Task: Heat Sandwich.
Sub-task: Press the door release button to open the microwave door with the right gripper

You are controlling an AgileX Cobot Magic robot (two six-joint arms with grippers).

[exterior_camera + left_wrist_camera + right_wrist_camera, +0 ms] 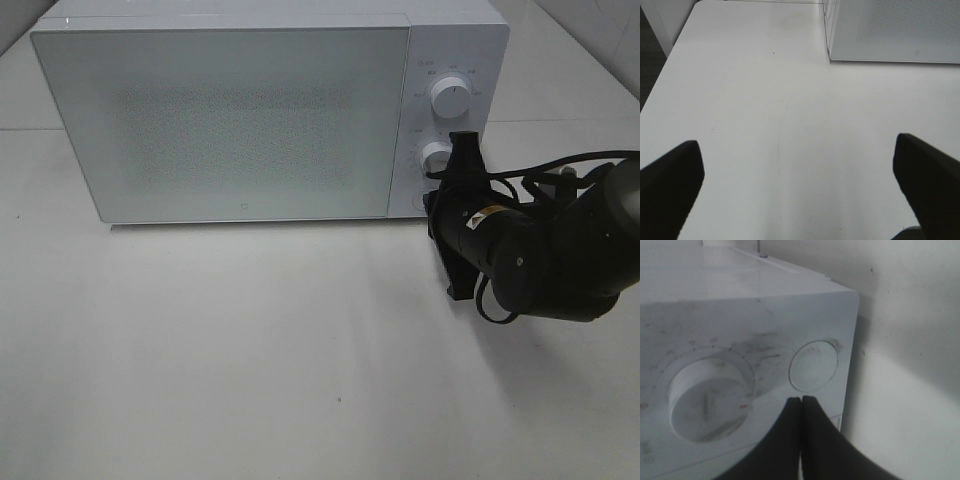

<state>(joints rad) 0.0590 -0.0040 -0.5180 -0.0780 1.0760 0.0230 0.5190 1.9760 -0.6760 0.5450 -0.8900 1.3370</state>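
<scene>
The sandwich is out of view. The white microwave (220, 120) stands at the back of the table with its door shut. My right gripper (433, 205) is shut with nothing in it. Its fingertips (801, 399) are at the control panel, just beside the round button (813, 366) and near the lower knob (707, 400). Whether they touch the panel I cannot tell. My left gripper (796, 142) stands wide open over bare white table, holding nothing. It does not show in the exterior high view.
The panel carries an upper knob (452, 98) and a lower knob (437, 155). The microwave's lower front corner (832, 55) lies ahead of the left gripper. The white table (250, 350) spreads in front; its left edge (660, 75) drops to dark floor.
</scene>
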